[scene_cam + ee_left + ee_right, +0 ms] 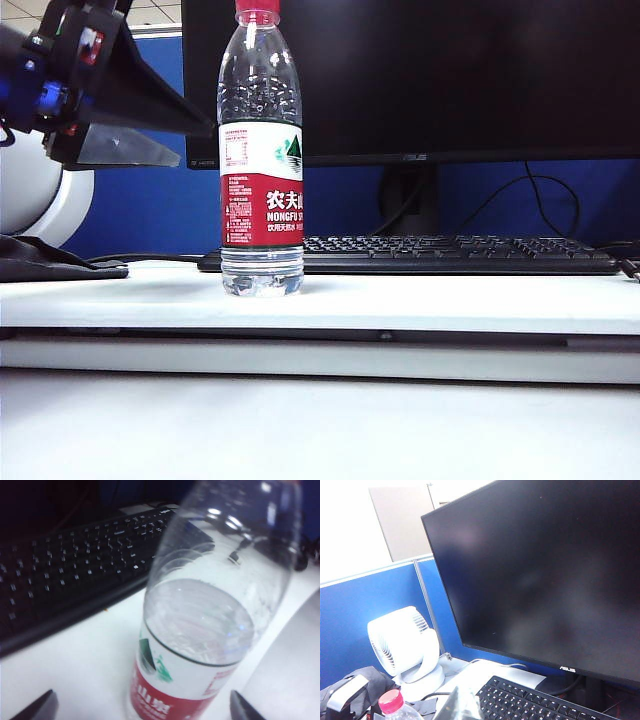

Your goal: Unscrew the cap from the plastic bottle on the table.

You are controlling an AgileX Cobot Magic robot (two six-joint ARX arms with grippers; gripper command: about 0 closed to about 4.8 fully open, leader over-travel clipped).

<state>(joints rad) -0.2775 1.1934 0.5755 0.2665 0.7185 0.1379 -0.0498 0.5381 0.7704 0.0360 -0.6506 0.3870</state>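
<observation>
The plastic bottle (261,160) stands upright on the white table (450,300), its red cap (257,10) screwed on top. My left gripper (196,142) comes in from the upper left at the height of the bottle's shoulder. It is open wide. In the left wrist view its dark fingertips (36,707) show on either side of the bottle (200,630), apart from the red and white label. My right gripper (461,706) is shut with nothing in it. It hangs high, beside and above the cap (391,701). It does not show in the exterior view.
A black keyboard (450,255) lies behind the bottle under a dark monitor (450,80). A white fan (405,645) and a dark cloth (50,260) sit at the table's left end. A blue partition runs along the back.
</observation>
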